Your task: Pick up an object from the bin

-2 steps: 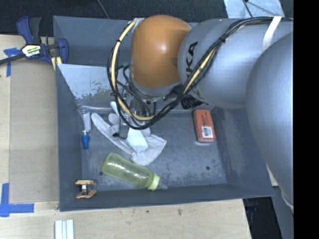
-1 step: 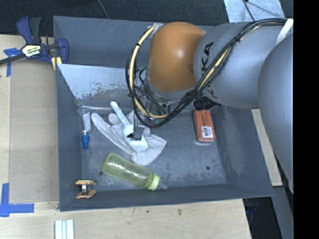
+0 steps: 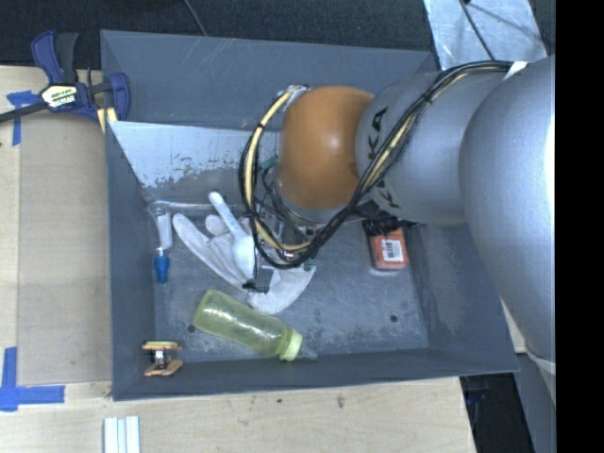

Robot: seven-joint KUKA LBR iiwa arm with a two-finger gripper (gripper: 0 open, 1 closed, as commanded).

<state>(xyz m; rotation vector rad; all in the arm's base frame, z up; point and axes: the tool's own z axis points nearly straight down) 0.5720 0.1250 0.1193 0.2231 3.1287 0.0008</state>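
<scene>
Orange wrist cover (image 3: 321,149) looms over frame centre, with the gripper (image 3: 257,281) beneath it, low against the right part of a white glove-like piece (image 3: 215,243) lying left of centre. Whether the gripper is open or closed, cannot tell. Pale green bottle (image 3: 243,324) lies just below it, toward the lower edge.
</scene>
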